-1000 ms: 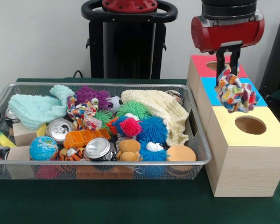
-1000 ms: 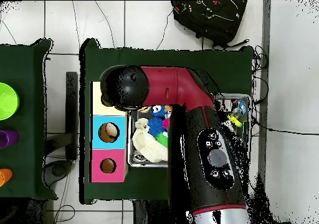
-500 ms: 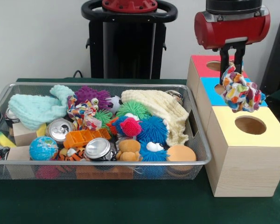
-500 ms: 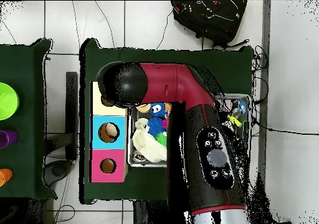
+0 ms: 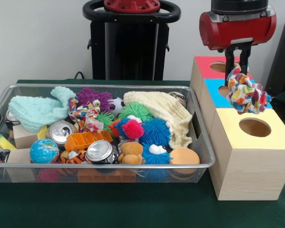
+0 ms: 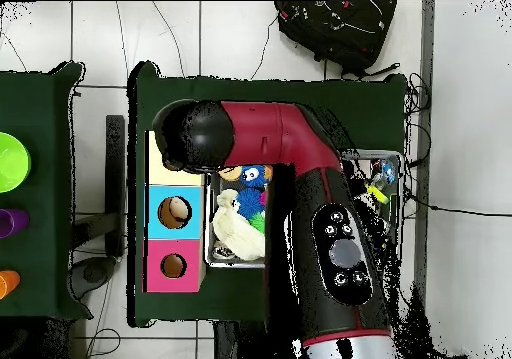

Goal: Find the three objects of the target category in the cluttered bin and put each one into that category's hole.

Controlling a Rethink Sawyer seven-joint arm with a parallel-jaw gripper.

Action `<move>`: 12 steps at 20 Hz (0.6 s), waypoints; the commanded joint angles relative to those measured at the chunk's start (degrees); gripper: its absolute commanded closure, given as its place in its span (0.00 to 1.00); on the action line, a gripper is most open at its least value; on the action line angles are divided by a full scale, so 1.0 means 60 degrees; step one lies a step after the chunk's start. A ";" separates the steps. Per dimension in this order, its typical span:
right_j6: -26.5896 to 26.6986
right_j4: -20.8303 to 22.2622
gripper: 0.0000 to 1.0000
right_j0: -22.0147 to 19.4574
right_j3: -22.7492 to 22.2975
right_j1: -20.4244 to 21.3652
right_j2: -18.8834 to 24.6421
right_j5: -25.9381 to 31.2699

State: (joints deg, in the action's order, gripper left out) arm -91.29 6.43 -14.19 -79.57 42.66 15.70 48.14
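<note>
Compared with a second ago, the gripper [image 5: 238, 61] and the spotted cloth knot [image 5: 247, 95] it carries have drifted slightly toward 3 o'clock in the front view, while the contents of the bin [image 5: 199, 142] lie unchanged. We see the two dark fingers [image 5: 244, 57] closed on the knot's upper end, so the bundle hangs free below the red wrist. In the front view it hangs before the blue-topped box [image 5: 213, 92], at about 12 o'clock of the hole [image 5: 254, 127] in the yellow-topped box [image 5: 249, 156], and clearly above it, touching neither box. In the overhead view the arm [image 6: 300, 205] covers the yellow top, so we cannot confirm there how well the knot lines up with the opening. We judge this to be the carrying step of one delivery: the shift brings the knot closer to its hole, yet a short further travel toward the opening seems needed before release, lest the bundle land on the rim. A second knot of the same printed cloth [image 5: 85, 116] lies in the bin at about 9 o'clock of the green spiky ball [image 5: 133, 110], beside the purple plush [image 5: 92, 97]; we cannot make out a third among the clutter on the table [image 5: 133, 209].
</note>
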 commanded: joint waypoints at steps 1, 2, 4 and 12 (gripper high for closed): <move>-0.1578 -0.0094 1.00 0.0250 0.0106 -0.0426 -0.0303 0.1032; -0.1602 -0.0105 1.00 0.0282 0.0135 -0.0429 -0.0326 0.1054; -0.1628 -0.0122 1.00 0.0327 0.0159 -0.0414 -0.0375 0.1091; -0.1692 -0.0214 1.00 0.0520 0.0210 -0.0492 -0.0531 0.1044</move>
State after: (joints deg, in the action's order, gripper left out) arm -91.30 5.87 -11.10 -78.83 42.64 14.32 48.15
